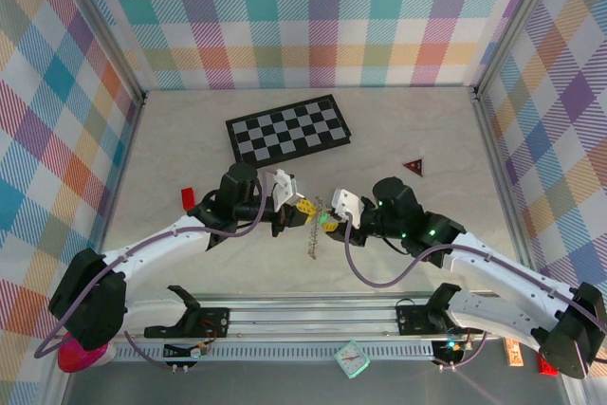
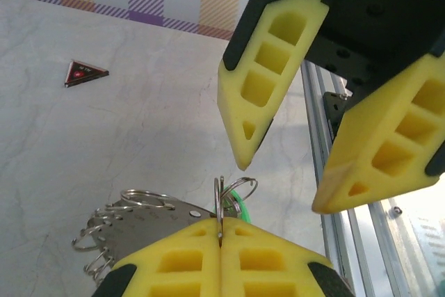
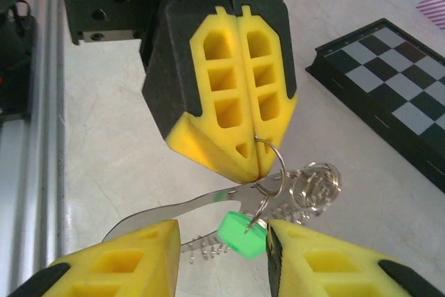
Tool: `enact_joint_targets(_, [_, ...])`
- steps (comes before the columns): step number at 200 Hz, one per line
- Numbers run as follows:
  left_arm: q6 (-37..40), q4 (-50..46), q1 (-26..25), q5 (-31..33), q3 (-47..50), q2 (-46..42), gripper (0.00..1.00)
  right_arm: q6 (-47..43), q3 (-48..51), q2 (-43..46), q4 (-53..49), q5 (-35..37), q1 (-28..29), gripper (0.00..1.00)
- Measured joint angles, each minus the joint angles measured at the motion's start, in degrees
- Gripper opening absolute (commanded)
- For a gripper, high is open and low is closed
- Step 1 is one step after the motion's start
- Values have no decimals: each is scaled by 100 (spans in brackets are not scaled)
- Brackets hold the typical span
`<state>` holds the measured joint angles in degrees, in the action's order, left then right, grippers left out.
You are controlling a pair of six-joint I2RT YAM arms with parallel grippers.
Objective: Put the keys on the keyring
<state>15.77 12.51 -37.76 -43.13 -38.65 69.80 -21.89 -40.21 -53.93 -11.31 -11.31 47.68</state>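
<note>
Yellow fingertips of your left gripper (image 3: 254, 166) press flat together, pinching a thin wire loop of the keyring (image 3: 272, 172) in their seam. Just below that pinch hangs the green key (image 3: 243, 234). Its bright head sits between the spread fingers of your right gripper (image 3: 222, 231), close against one finger; whether it touches is unclear. A silver plate and a fringe of small metal rings dangle from the loops above the pale table (image 1: 190, 139). The keyring itself is what lies between the two grippers.

Farther back lies the black-and-white chessboard (image 1: 289, 128), with a dark red triangle (image 1: 413, 166) to its right and a small red block (image 1: 188, 198) off to the left, all well apart from the grippers.

The left wrist camera shows the wire edge-on, with a sliver of green behind it. The right wrist camera shows the green head in full. The overhead camera shows both grippers tip to tip at mid-table.

Your left gripper is fully closed on the keyring; your right gripper's jaws stand partly open and grip nothing.
</note>
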Motion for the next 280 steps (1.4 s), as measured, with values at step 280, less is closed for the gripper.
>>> enact_joint_targets(280, [181, 262, 0, -13, 15, 96, 0, 260, 28, 328, 232, -940, -581, 35])
